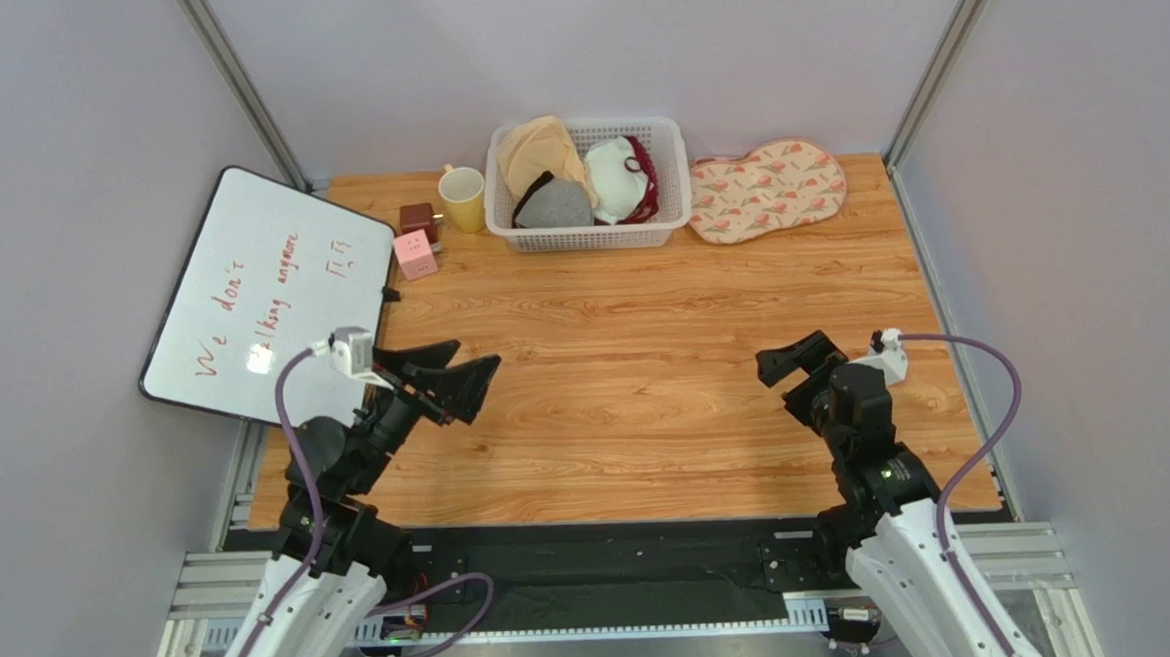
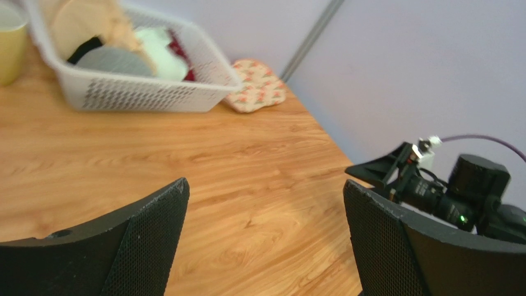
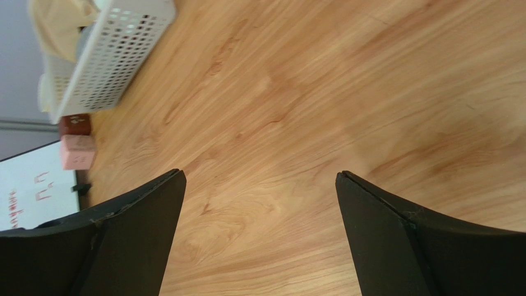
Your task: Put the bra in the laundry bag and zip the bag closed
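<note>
Grey bra (image 1: 553,204) sits in the white slatted basket (image 1: 590,237) at the far edge of the desk (image 1: 624,387), at the front left of the basket. A beige bra (image 1: 537,151) is behind it and a white bra with red trim (image 1: 621,178) is to its right.

Laundry bag (image 1: 766,189) lies flat on the desk, just beside the basket's right end. Can't tell whether the zip is open.

Left gripper (image 1: 455,376) is over the near left of the desk. Its jaws are spread wide, hold nothing, and point toward the middle.

Right gripper (image 1: 792,360) is over the near right. Its jaws are also wide apart and hold nothing, with bare wood between them in the wrist view.

Bra and bag are both well apart from either pair of jaws, across the open desk.
</note>
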`<action>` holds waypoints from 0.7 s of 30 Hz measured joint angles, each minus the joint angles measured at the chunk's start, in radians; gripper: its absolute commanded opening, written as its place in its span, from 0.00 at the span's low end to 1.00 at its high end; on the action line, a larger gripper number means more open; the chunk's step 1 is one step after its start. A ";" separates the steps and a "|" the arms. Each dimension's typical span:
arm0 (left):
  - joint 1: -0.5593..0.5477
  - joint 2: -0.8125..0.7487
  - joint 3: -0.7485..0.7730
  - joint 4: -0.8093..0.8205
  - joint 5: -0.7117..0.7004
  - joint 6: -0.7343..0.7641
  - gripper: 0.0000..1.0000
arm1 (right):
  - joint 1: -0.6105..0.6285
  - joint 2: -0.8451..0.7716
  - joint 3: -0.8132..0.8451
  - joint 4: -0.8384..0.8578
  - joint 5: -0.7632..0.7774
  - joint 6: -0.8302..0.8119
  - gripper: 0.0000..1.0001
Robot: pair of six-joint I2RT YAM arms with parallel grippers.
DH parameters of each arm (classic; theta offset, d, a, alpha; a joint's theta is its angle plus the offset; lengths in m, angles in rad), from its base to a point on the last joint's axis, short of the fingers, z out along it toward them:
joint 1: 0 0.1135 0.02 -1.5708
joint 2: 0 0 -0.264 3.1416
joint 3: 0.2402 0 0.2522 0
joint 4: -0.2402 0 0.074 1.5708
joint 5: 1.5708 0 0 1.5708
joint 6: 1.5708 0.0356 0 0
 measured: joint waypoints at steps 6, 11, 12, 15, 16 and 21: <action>0.001 0.239 0.278 -0.235 -0.164 -0.034 1.00 | 0.000 0.244 0.109 -0.061 0.137 -0.018 1.00; 0.001 0.341 0.270 -0.169 -0.136 -0.050 1.00 | 0.000 0.459 0.307 -0.059 0.169 -0.161 1.00; 0.001 0.364 0.263 -0.142 -0.128 -0.054 1.00 | 0.000 0.504 0.351 -0.045 0.172 -0.199 1.00; 0.001 0.467 0.277 -0.069 -0.122 -0.056 0.95 | -0.005 0.644 0.475 -0.017 0.184 -0.280 1.00; 0.001 0.512 0.298 -0.061 -0.120 -0.045 0.94 | -0.012 0.709 0.527 -0.018 0.190 -0.299 1.00; 0.001 0.760 0.468 0.023 -0.114 0.034 0.90 | -0.049 1.063 0.845 -0.015 0.224 -0.362 0.95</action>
